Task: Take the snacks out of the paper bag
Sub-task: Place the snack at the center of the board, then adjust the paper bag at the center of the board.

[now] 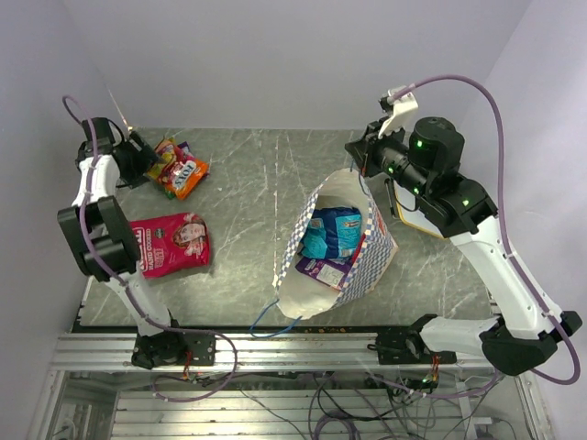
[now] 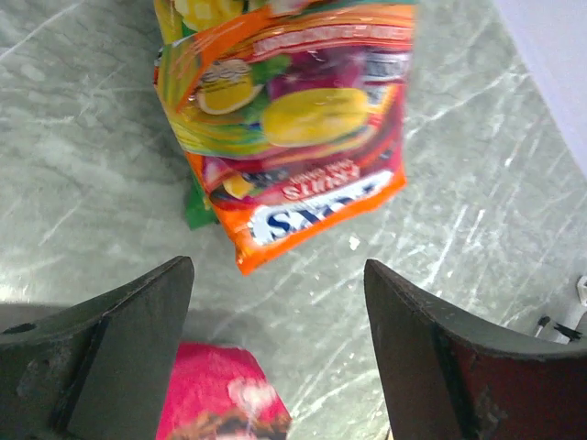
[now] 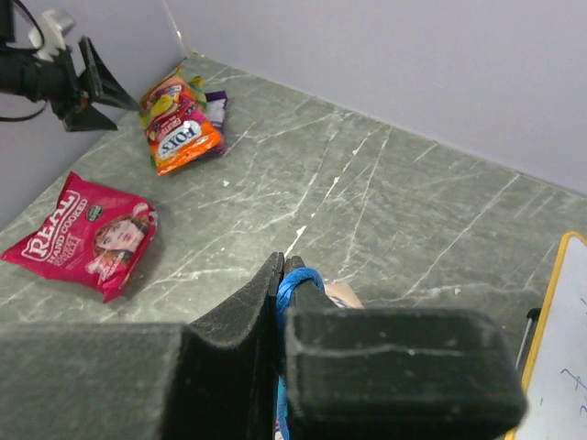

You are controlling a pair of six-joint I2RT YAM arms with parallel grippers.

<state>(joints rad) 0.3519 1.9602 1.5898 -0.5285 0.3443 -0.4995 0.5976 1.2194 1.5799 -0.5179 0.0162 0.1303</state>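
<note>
The checkered paper bag (image 1: 367, 266) lies open on the table middle, with a blue packet (image 1: 332, 231) and a purple packet (image 1: 323, 269) inside. My right gripper (image 3: 292, 266) is shut on the bag's blue string handle (image 3: 301, 280) at the bag's far rim (image 1: 353, 174). An orange and yellow packet (image 1: 181, 171) lies at the far left over a purple one (image 3: 216, 103); it fills the left wrist view (image 2: 293, 128). A pink packet (image 1: 171, 244) lies nearer on the left. My left gripper (image 2: 280, 302) is open and empty well above the table beside the orange packet.
A white board with a tan edge (image 3: 561, 348) lies at the right under my right arm. The back wall and left wall stand close behind the orange packet. A second blue handle (image 1: 266, 316) trails off the bag's near end by the table's front edge.
</note>
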